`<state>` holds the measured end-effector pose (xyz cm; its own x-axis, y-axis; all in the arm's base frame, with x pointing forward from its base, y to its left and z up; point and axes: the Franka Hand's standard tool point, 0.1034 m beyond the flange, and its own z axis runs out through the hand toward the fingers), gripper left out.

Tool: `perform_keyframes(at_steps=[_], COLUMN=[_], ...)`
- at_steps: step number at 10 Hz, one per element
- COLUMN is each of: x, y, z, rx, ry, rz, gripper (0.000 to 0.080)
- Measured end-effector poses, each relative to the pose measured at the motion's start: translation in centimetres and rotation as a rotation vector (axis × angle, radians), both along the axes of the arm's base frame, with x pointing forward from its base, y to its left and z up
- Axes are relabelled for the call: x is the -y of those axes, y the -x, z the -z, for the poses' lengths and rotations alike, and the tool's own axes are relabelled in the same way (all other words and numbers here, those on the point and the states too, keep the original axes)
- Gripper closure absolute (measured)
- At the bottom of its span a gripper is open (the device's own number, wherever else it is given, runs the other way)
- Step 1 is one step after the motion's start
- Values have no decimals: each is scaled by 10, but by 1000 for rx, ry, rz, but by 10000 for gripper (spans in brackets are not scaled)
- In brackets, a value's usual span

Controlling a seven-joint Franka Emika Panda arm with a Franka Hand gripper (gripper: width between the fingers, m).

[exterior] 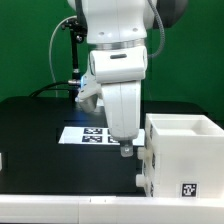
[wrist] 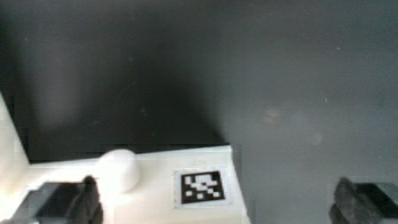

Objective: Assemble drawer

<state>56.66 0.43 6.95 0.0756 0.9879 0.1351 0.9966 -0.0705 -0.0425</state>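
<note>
The tall white casing (exterior: 180,150) of the drawer stands on the black table at the exterior view's right, with a square tag (exterior: 187,188) on its front. A smaller white part (exterior: 143,166) juts from its side toward the exterior view's left. My gripper (exterior: 126,151) points down just above and beside that part. In the wrist view a white part (wrist: 160,170) with a rounded knob (wrist: 119,170) and a tag (wrist: 205,187) lies between my fingers. The gripper (wrist: 214,205) is open wide and holds nothing. I cannot tell whether the fingers touch the part.
The marker board (exterior: 90,135) lies on the table behind the gripper. A small white piece (exterior: 2,161) shows at the exterior view's left edge. A white strip (wrist: 13,130) runs along one edge of the wrist view. A black stand with cables (exterior: 72,60) stands at the back.
</note>
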Motion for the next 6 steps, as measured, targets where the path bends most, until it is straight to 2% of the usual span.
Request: perform_keyframes(at_steps=[3, 5, 6], x=[3, 25, 29], y=[1, 0, -1], z=[1, -6, -8], rx=[-1, 6, 10], ry=[1, 15, 18], rz=[-8, 11, 17], gripper=[150, 150, 150])
